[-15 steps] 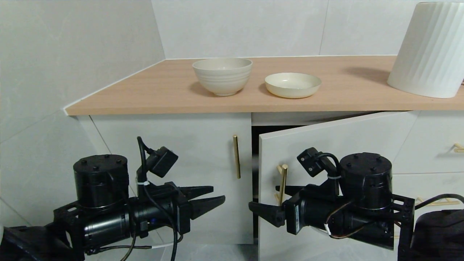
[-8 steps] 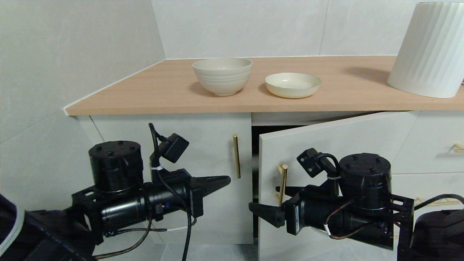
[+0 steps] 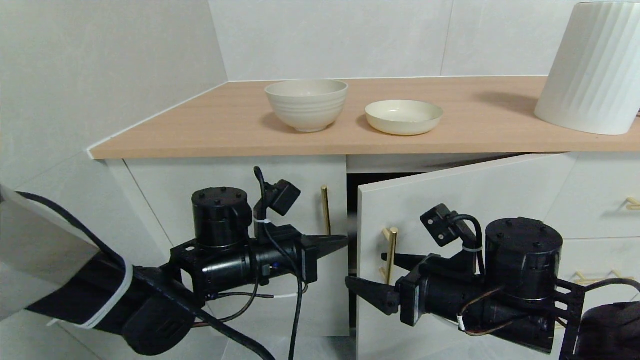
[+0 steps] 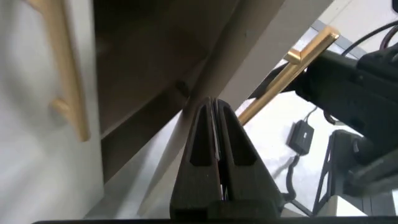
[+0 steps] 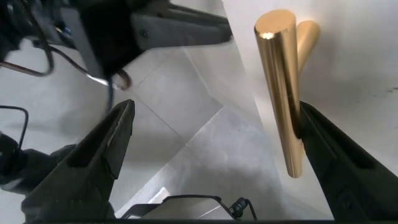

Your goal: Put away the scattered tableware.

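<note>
Holding left tool (image 3: 342, 242) pressed fully shut, low and near, tip pointing right at the dark gap between the doors, just right of the lower end of left handle (image 3: 326, 215) on the closed left door (image 3: 235, 210). Spreading right tool (image 3: 372, 274) wide, straddling right handle (image 3: 389, 252) on the ajar right door (image 3: 465, 195), one finger lying either side of the bar; touching or not, cannot tell. Seeing tableware sitting farther off on the worktop (image 3: 200, 132): a deep bowl (image 3: 306, 104) on the left, a shallow dish (image 3: 404, 116) just right of it, standing apart. Noting a white ribbed cylinder (image 3: 595, 70) resting at the far right.
</note>
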`<state>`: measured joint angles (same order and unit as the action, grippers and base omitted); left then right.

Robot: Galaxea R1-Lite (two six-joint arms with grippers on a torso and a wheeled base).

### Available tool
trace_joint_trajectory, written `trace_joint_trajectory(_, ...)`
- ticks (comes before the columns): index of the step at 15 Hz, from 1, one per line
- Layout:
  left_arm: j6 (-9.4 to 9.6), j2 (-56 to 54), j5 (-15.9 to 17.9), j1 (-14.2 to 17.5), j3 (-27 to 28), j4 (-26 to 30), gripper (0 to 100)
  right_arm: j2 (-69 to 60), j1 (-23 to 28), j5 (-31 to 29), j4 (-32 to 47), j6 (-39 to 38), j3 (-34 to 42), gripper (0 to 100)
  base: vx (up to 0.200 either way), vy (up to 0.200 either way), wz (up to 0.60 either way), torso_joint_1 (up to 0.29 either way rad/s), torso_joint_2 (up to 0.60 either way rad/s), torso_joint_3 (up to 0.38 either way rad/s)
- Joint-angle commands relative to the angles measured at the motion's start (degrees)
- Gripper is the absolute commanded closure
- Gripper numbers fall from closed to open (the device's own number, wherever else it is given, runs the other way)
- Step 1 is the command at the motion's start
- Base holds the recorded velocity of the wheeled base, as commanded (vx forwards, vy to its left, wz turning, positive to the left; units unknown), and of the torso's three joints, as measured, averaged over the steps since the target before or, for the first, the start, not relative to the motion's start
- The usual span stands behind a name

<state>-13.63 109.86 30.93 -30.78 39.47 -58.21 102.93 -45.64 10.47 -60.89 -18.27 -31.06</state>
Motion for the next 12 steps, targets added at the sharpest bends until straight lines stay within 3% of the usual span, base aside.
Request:
trace_joint_trajectory(1, -1.66, 4.4, -0.25, -0.95, 1.4, -4.19, 100, -0.01, 0.03, 0.08, -0.02, 0.08, 0.74, 0, 0.0, 0.0, 0.0, 0.0, 0.0, 0.0)
trace_joint_trajectory(2, -3.16, 5.98, -0.96, -0.95, 3.15, -4.54, 100, 0.26, -0.06, 0.25, -0.02, 0.08, 0.83, 0, 0.0, 0.0, 0.0, 0.0, 0.0, 0.0)
trace_joint_trajectory(3, -3.51, 6.95, -1.31, -0.95, 4.21, -4.63, 100, 0.35, -0.06, 0.87, -0.02, 0.08, 0.92, 0, 0.0, 0.0, 0.0, 0.0, 0.0, 0.0)
trace_joint_trajectory(7, -3.6, 9.58, -2.28, -1.65, 6.85, -6.13, 100, 0.26, -0.06, 1.83, -0.02, 0.08, 1.35, 0, 0.0, 0.0, 0.0, 0.0, 0.0, 0.0)
trace_joint_trajectory(10, -3.69, 12.39, -2.28, -3.85, 7.02, -12.19, 100, 0.08, 0.03, 1.75, 0.07, 0.17, 1.53, 0, 0.0, 0.0, 0.0, 0.0, 0.0, 0.0)
trace_joint_trajectory(12, -5.79, 12.57, -2.28, -5.17, 6.93, -13.86, 100, -0.18, 0.73, 1.66, -0.02, 0.52, 2.41, 0, 0.0, 0.0, 0.0, 0.0, 0.0, 0.0)
